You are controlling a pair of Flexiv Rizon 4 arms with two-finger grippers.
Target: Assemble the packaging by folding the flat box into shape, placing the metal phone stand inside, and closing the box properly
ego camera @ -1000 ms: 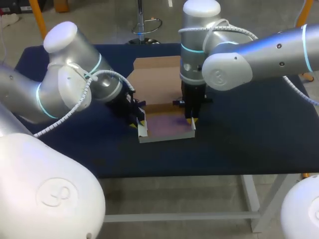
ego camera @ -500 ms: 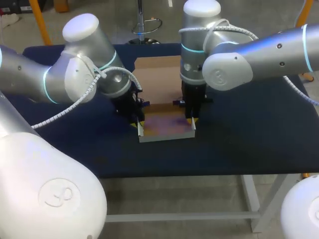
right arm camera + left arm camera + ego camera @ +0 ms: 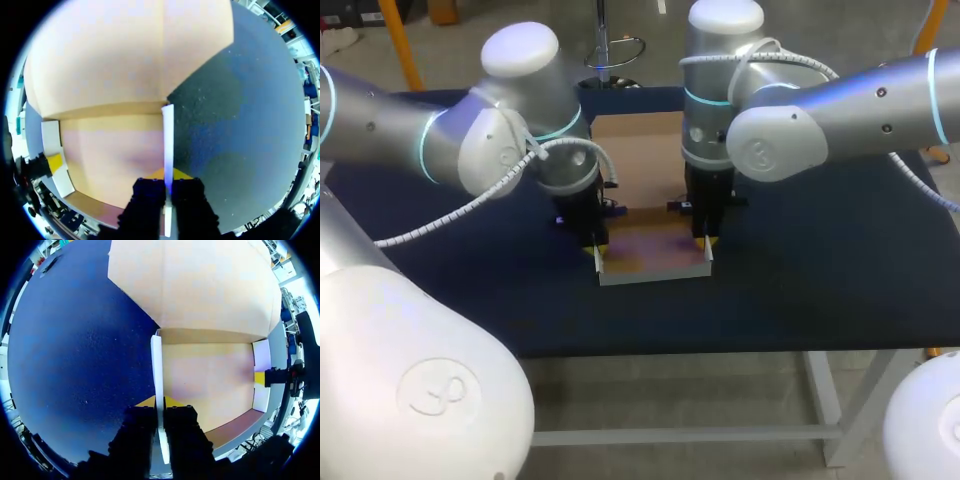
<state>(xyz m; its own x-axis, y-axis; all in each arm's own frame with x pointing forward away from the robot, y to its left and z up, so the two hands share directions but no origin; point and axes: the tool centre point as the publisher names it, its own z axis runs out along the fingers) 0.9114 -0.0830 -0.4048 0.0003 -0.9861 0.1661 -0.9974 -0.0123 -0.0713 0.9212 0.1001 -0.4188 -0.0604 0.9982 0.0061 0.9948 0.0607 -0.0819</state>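
Observation:
The cardboard box (image 3: 650, 258) lies at the table's middle as a shallow tray, its wide lid panel (image 3: 638, 160) flat behind it. My left gripper (image 3: 596, 246) stands over the tray's left side wall (image 3: 157, 375). In the left wrist view, its fingers press that upright white wall from both sides. My right gripper (image 3: 706, 243) is shut on the right side wall (image 3: 168, 140), which stands upright between its fingers. Each wrist view shows the other gripper's yellow tip on the far wall, the right gripper (image 3: 259, 378) and the left gripper (image 3: 54, 162). No phone stand is in view.
The dark blue table (image 3: 800, 270) stretches to both sides of the box and in front of it. The tray's front wall (image 3: 652, 277) stands low, a short way back from the table's front edge.
My left arm has swung in toward the box, its gripper turned upright over the left wall and its fingers closed on it. The right arm and the box have kept still.

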